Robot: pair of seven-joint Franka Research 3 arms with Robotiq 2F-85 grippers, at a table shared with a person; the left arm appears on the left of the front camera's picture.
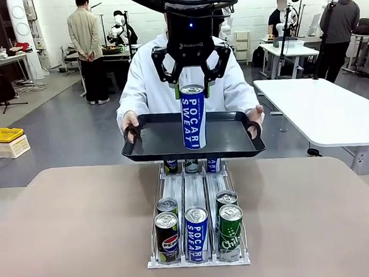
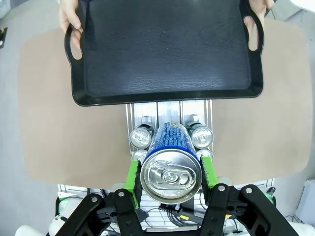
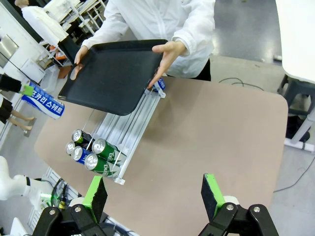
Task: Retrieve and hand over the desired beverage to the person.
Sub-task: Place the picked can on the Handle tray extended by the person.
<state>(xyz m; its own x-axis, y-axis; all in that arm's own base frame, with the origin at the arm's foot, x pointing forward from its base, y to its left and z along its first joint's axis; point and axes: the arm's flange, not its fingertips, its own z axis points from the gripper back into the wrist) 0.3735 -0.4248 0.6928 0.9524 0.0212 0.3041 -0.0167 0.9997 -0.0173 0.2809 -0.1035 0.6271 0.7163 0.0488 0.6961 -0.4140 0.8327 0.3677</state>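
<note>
A blue-and-white Pocari Sweat can [image 1: 194, 117] hangs upright in the air, and my left gripper [image 1: 192, 90] is shut on its upper part. In the left wrist view the can [image 2: 171, 173] sits between the green pads [image 2: 133, 176], above the can rack and just short of the tray's near edge. The person [image 1: 143, 78], in a white jacket, holds a black tray [image 1: 154, 154] level by both handles over the table's far side. The right wrist view shows the tray [image 3: 110, 73], the held can [image 3: 43, 102] beside it, and my right gripper [image 3: 153, 194] open and high above the table.
A clear rack [image 1: 199, 259] on the brown table [image 1: 71, 235] holds Pepsi, Pocari and green soda cans at its front end. A white table [image 1: 325, 109] stands at the right. A yellow bin [image 1: 2, 135] sits on a pale box at the left. Other people stand far behind.
</note>
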